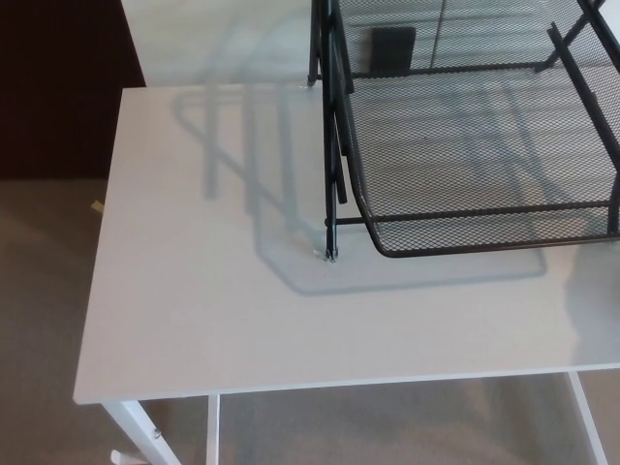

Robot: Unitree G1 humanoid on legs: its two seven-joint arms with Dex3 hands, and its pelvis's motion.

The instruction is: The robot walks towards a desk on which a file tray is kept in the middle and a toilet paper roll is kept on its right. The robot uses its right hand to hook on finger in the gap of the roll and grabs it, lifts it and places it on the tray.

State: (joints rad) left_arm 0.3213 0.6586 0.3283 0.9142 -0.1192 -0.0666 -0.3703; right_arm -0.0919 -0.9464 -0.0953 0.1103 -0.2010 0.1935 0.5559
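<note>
no robot hand or roll shows beside the file tray [465, 247], grip state untellable, so a blind reach could knock it.

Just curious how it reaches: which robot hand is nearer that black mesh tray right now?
Cannot say: neither the left hand nor the right hand shows in the head view. The mesh tray stands on the white desk, untouched.

A black wire-mesh metal file tray [465, 242] has a fine diamond pattern; the flat rectangular desk [194, 291] is white; the carpet floor [39, 291] is grey-beige.
</note>
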